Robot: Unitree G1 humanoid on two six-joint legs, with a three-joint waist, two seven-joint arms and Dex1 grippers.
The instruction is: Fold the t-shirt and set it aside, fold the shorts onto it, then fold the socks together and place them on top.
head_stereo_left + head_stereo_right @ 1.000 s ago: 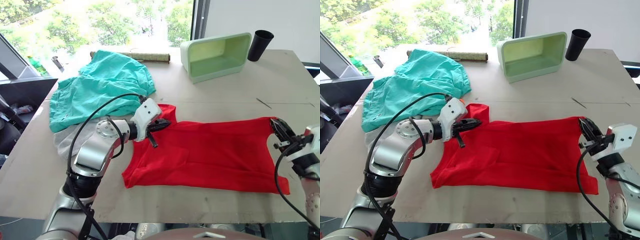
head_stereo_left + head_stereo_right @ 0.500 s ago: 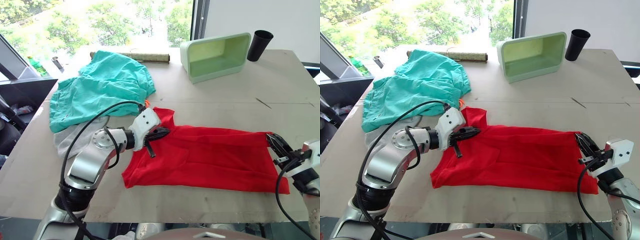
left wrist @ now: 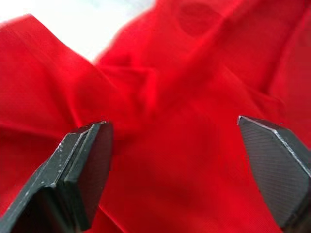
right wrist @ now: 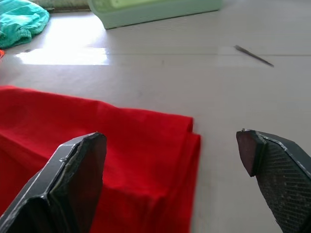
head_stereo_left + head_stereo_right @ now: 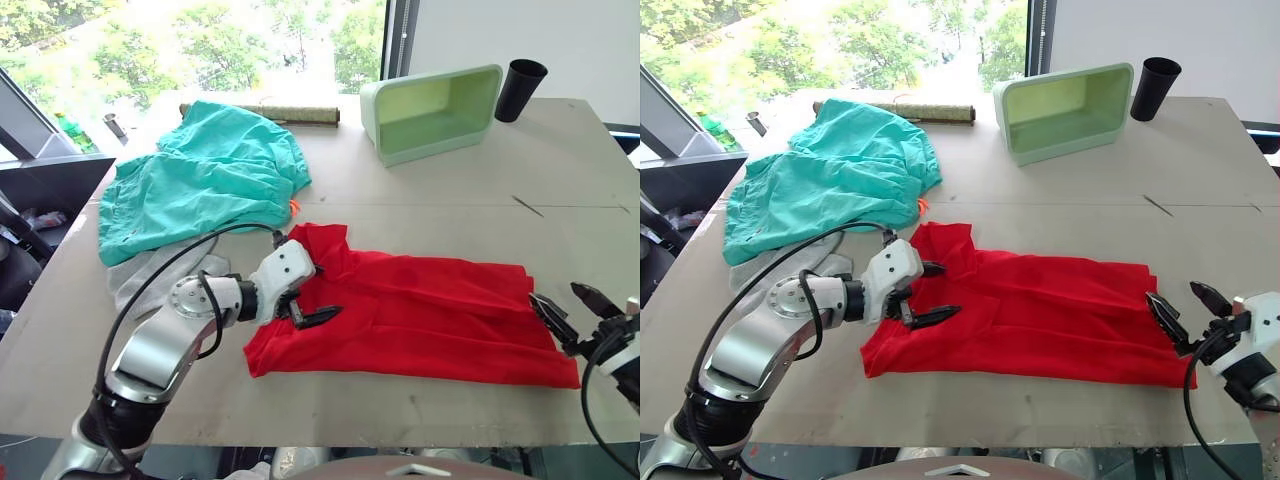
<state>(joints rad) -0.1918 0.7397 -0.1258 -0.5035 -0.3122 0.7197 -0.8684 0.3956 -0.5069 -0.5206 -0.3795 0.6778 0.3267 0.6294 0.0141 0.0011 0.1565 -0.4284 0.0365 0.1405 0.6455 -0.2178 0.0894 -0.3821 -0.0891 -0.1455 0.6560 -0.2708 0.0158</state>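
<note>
Across the frame's lower middle the t-shirt (image 5: 420, 315) lies folded on the desk (image 5: 450, 210); left tool (image 5: 308, 296) and right tool (image 5: 572, 312) both gape apart at its ends.

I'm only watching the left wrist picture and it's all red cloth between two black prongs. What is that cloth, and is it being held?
Observer: It's the t-shirt, lying folded lengthwise on the table. The left tool is open above its collar end, gripping nothing.
Operator: Where's the other arm?
Observer: The right tool is open too, at the shirt's opposite end, beside the fold's edge.
Operator: Anything else on the table?
Observer: The shorts lie crumpled behind the left arm, with the socks partly under them. A green bin on its side and a black cup sit at the far edge.
</note>
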